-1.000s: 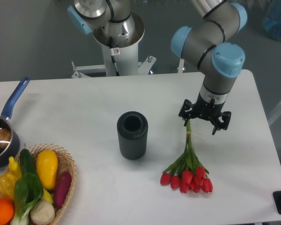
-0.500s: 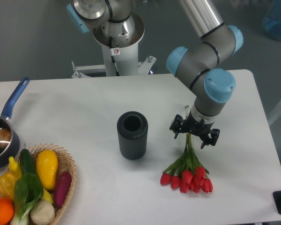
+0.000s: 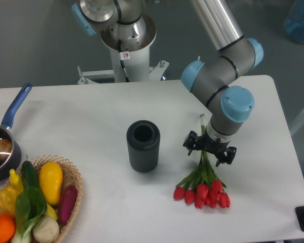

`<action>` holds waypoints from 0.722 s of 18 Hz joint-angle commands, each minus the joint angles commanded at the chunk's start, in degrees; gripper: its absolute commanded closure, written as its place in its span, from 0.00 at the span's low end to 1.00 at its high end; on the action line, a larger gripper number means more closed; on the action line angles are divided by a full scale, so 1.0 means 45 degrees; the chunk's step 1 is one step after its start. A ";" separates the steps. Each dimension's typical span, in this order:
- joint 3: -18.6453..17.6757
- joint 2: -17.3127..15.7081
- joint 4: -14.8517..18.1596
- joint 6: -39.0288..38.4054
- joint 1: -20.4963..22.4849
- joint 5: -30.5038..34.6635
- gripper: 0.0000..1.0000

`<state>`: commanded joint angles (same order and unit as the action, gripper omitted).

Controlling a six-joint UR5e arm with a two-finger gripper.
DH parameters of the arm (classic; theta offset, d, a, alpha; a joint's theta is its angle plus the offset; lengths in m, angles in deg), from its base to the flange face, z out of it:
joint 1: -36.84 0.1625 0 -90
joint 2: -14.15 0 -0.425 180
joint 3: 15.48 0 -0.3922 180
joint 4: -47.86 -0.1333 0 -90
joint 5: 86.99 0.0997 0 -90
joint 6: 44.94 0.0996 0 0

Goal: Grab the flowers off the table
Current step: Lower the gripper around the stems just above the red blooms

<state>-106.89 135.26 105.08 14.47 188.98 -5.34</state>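
Claw: your gripper (image 3: 209, 150) hangs low over the stems, jaws spread wide, nothing held yet.
Flowers: the flowers (image 3: 204, 186) lie flat on the table (image 3: 81, 116), red buds toward the near edge, thin green stems running up under the claw, one stem tip poking out behind the wrist.
Contact: you cannot tell from this view whether the fingertips touch the tabletop or sit just above it.
Stage: looks like the last of the approach, with the close not yet made.
Risk one: the stems are thin and lie flat, so if you close too high the fingers may shut on air or catch only a couple of them.
Risk two: press down too far and the fingertips jam against the tabletop.
Risk three: a grip this close to the leaves leaves the heavy buds hanging, and the bunch may swing or slip when lifted.
Neighbours: the dark cup (image 3: 143, 146) stands apart to the claw's side, the vegetable basket (image 3: 73, 178) and pan (image 3: 6, 136) well away.
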 joint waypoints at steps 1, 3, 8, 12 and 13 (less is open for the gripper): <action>0.0000 0.0020 -0.0040 0.0000 0.0000 0.0000 0.00; 0.0020 0.0059 -0.0040 0.0000 0.0000 0.0000 0.00; 0.0000 0.0196 -0.0099 -0.0020 -0.0020 0.0000 0.00; -0.0058 0.0274 -0.0099 -0.0020 -0.0058 0.0000 0.00; -0.0059 0.0294 -0.0099 -0.0020 -0.0136 0.0000 0.00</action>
<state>-107.15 136.58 104.64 14.39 188.37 -5.34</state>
